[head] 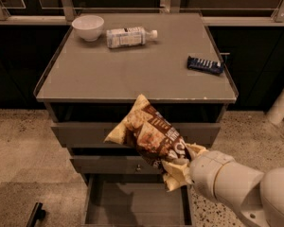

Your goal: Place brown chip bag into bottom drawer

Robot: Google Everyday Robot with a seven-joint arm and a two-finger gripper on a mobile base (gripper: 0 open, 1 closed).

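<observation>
One brown chip bag (149,136) mid-frame, lower-right end pinched by fingers of gripper (182,170), tilted above open bottom drawer (132,205).

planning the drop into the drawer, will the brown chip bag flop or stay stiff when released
Probably light and puffy: the brown chip bag sticks out unsupported, held by its crumpled end in the gripper above the bottom drawer. Likely crushes easily.
</observation>
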